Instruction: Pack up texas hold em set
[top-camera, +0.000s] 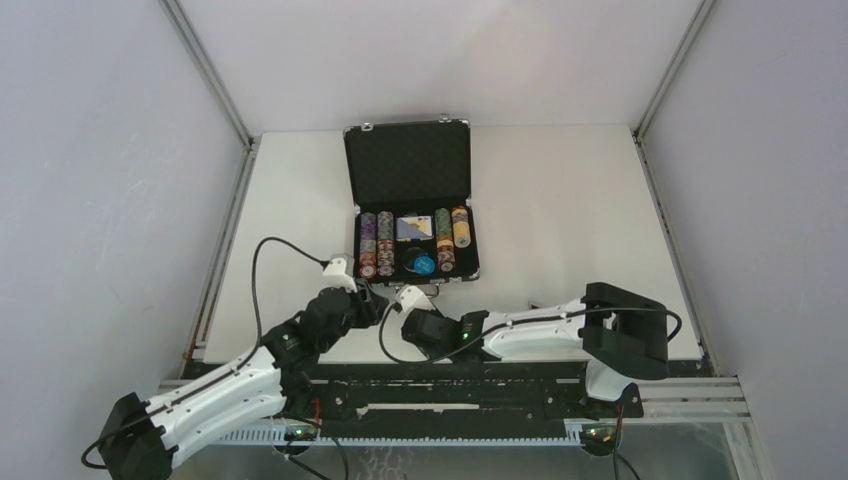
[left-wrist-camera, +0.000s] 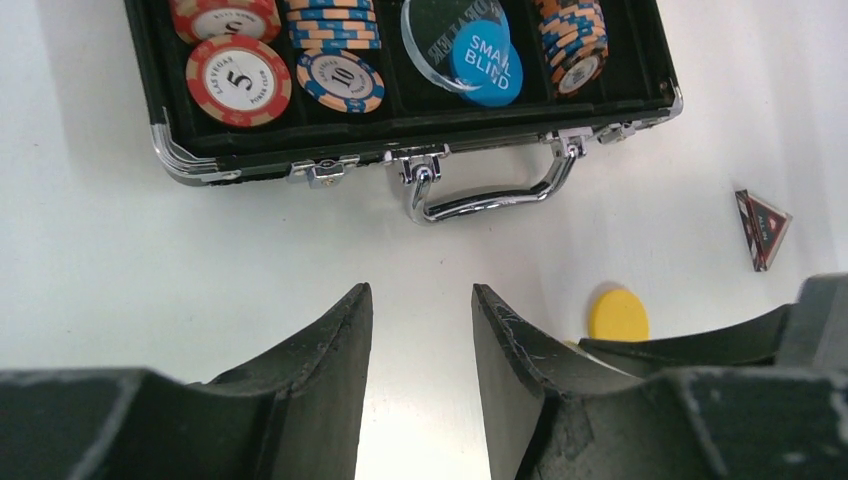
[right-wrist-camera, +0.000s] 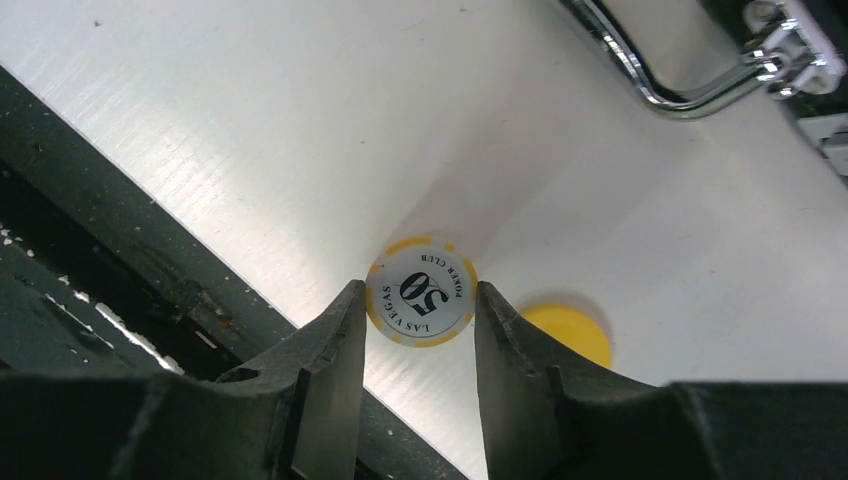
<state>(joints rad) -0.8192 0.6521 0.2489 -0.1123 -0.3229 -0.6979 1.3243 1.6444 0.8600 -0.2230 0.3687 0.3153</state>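
While textured black case lies open at frame centre, right gripper pinches round yellow-rimmed chip by its edges — left gripper parted, empty; smooth yellow button lower right.

black case open, lid up, chip stacks, deck and blue button inside, yellow button and triangle token loose out front, 50 chip pinched in right gripper
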